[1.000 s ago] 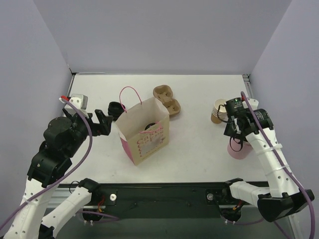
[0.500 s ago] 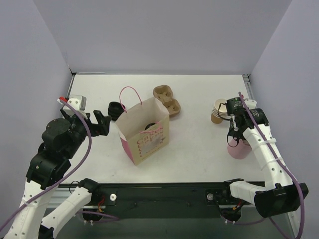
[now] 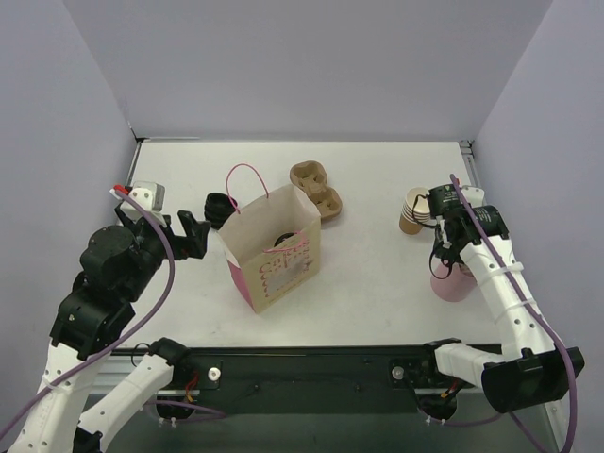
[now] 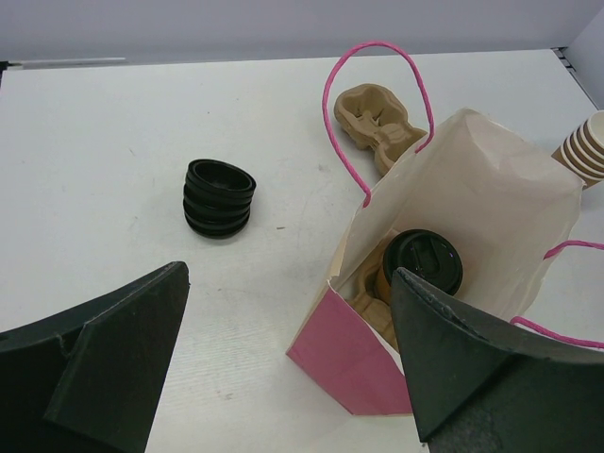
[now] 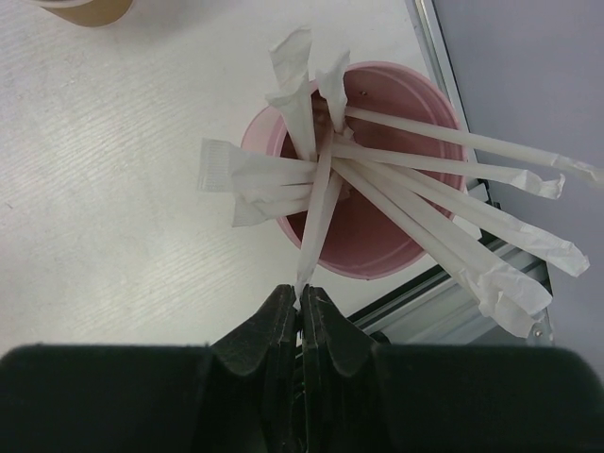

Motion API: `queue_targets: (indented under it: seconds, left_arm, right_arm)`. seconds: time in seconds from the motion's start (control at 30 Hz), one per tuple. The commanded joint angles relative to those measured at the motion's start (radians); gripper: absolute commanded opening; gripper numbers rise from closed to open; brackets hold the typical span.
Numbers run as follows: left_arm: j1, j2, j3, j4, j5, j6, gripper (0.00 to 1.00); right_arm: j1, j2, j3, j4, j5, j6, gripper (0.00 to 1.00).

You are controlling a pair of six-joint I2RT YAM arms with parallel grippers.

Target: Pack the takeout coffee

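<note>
Left wrist view finds the takeout coffee [image 4: 422,264] down in the bag [image 4: 491,198] at three o'clock from the lids [image 4: 220,196], likely light and crushable, best held round its paper wall; left pincer [image 4: 290,274] spread, right pincer [image 5: 302,302] pinching a straw [image 5: 316,212].

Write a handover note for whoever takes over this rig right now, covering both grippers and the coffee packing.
Left gripper: open, empty, hovering left of the paper bag.
Right gripper: shut on the end of a wrapped straw standing in the pink cup.
Takeout coffee: lidded, inside the bag, seated in a cup carrier.
Done: coffee bagged.
Left: probably lift the straw out and put it in the bag; it is not yet out of the cup.
</note>
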Motion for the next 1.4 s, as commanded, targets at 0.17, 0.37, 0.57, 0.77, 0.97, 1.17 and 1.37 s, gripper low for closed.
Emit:
queue_targets:
  seconds: [0.17,0.37,0.57,0.77,0.97,1.17,1.37]
  left_arm:
    - [-0.001,-0.010,0.000,0.043,-0.002,0.012,0.97]
    - [-0.001,-0.013,0.000,0.043,0.004,0.011,0.97]
    - [-0.001,-0.011,-0.001,0.046,0.010,0.009,0.97]
    - [-0.001,-0.013,-0.006,0.051,0.015,0.008,0.97]
    - [-0.001,-0.014,-0.006,0.051,0.015,0.011,0.97]
    - [-0.001,-0.016,-0.007,0.054,0.013,0.012,0.97]
    - [-0.001,-0.013,-0.006,0.057,0.015,0.014,0.97]
  right_arm:
    - [-0.006,-0.034,0.033,-0.045,0.024,-0.019,0.27]
    - [-0.007,-0.040,0.051,-0.045,0.018,-0.031,0.22]
    - [-0.006,-0.040,0.072,-0.047,0.023,-0.042,0.19]
    - [-0.006,-0.025,0.077,-0.045,0.050,-0.054,0.26]
    - [-0.006,-0.007,0.077,-0.017,0.057,-0.080,0.24]
    - [-0.006,0.006,0.071,0.015,0.066,-0.108,0.24]
    - [-0.006,0.021,0.069,0.042,0.072,-0.122,0.21]
